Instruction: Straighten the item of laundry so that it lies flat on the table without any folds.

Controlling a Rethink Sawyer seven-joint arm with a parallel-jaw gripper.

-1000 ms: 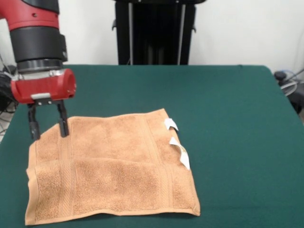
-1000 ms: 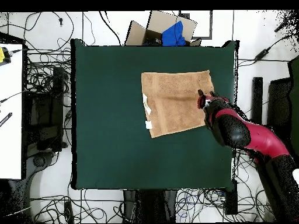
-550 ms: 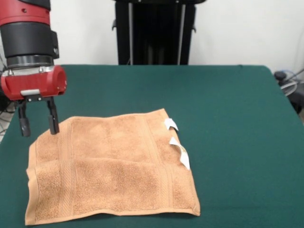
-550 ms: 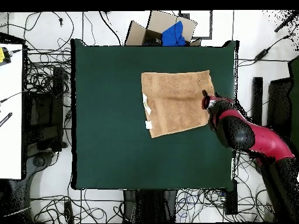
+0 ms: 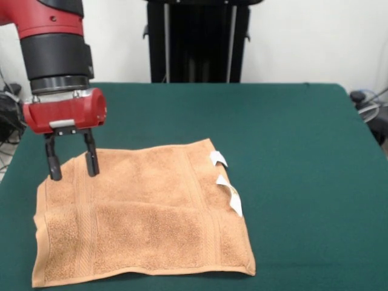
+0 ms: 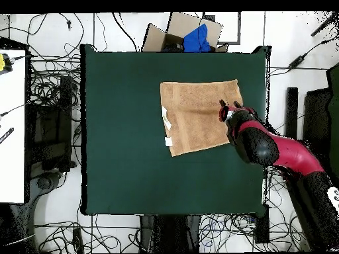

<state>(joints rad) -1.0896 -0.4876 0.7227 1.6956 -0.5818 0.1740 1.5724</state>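
1. Front view: the orange-tan terry towel (image 5: 142, 212) lies on the green table (image 5: 297, 151), in the picture's lower left part. It is not spread in one layer: a fold edge runs across it from left to right about halfway down, and the nearer half looks thicker than the farther half. Woven border bands run down both its left and right sides. Two small white tags (image 5: 227, 185) stick out along its right edge.

2. Front view: the gripper (image 5: 73, 162) hangs from the red and black arm above the towel's far left corner. Its two dark fingers (image 5: 91, 159) are spread apart with nothing between them. The tips do not touch the cloth.

3. Front view: the towel's near edge lies close to the picture's bottom. Wide bare green cloth lies to its right and beyond it.

4. Overhead view: the towel (image 6: 198, 116) sits in the table's upper right quarter, slightly askew to the table's edges (image 6: 85, 132), with the white tags on its left side. The gripper (image 6: 228, 111) is over the towel's right edge.

5. Overhead view: the surroundings show here too, with cables on the floor and a cardboard box (image 6: 179, 32) holding something blue past the table's top edge. Much open table lies left of and below the towel.
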